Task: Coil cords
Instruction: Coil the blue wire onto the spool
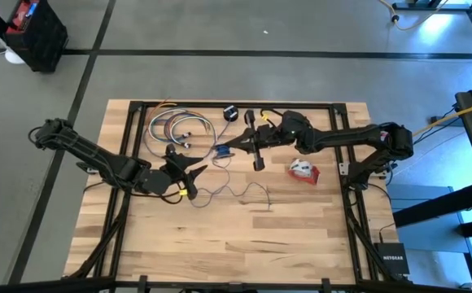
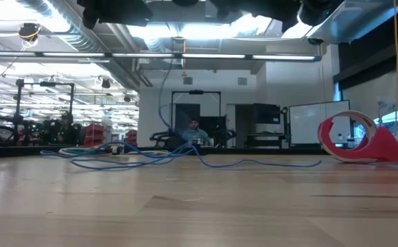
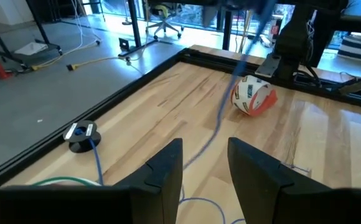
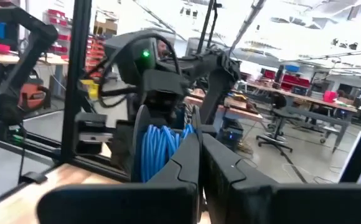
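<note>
Here the right end effector (image 4: 199, 155) is clamped on the coiled blue cord (image 4: 162, 149). The left end effector (image 3: 205, 165) has its fingers apart short of the trailing cord. The cord lies clear of the red-and-white bundle (image 1: 303, 169).

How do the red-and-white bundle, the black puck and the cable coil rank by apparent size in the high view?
1. Cable coil, largest.
2. Red-and-white bundle.
3. Black puck, smallest.

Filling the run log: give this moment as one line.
left gripper: jaws open, over blue cord | right gripper: jaws shut by blue coil | red-and-white bundle: untouched
</note>
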Robot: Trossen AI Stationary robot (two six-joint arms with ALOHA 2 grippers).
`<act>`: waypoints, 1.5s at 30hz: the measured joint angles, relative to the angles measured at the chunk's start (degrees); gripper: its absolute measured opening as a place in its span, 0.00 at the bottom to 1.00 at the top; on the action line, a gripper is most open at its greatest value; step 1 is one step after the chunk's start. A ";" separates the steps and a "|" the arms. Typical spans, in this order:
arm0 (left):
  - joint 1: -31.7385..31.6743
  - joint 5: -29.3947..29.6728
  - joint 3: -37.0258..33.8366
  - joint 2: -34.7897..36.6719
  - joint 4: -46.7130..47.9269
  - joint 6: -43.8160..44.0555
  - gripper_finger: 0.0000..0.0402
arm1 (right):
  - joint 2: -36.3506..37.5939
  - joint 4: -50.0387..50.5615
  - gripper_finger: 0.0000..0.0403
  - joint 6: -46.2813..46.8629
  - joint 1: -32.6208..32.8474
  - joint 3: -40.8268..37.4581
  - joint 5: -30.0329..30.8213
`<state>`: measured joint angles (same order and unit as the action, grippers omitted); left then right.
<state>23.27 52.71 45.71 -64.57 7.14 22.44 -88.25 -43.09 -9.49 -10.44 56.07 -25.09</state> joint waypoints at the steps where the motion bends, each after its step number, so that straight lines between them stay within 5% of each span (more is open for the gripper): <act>1: 0.01 0.00 0.00 -0.16 -0.09 0.46 0.30 | 0.00 -0.08 0.02 0.08 -0.01 0.00 0.70; 17: 0.04 -0.06 -0.02 -2.61 -1.10 2.61 0.30 | 0.00 -1.03 0.02 -3.23 -0.02 0.02 2.13; 24: 0.37 -0.26 -0.02 -5.73 -16.07 -9.77 0.30 | 0.00 -1.80 0.02 -2.76 0.66 0.02 2.06; 28: -0.13 -0.34 -0.02 -8.41 -15.67 -13.94 0.30 | 0.32 -1.23 0.02 -2.99 1.20 0.02 2.06; 45: -8.24 -0.20 -0.02 -12.42 -16.50 -17.89 0.30 | 4.35 9.99 0.02 -11.97 1.18 0.04 18.28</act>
<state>15.03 52.51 45.69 -76.99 -9.37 4.54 -83.90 -33.10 -21.46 -9.26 56.11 -6.81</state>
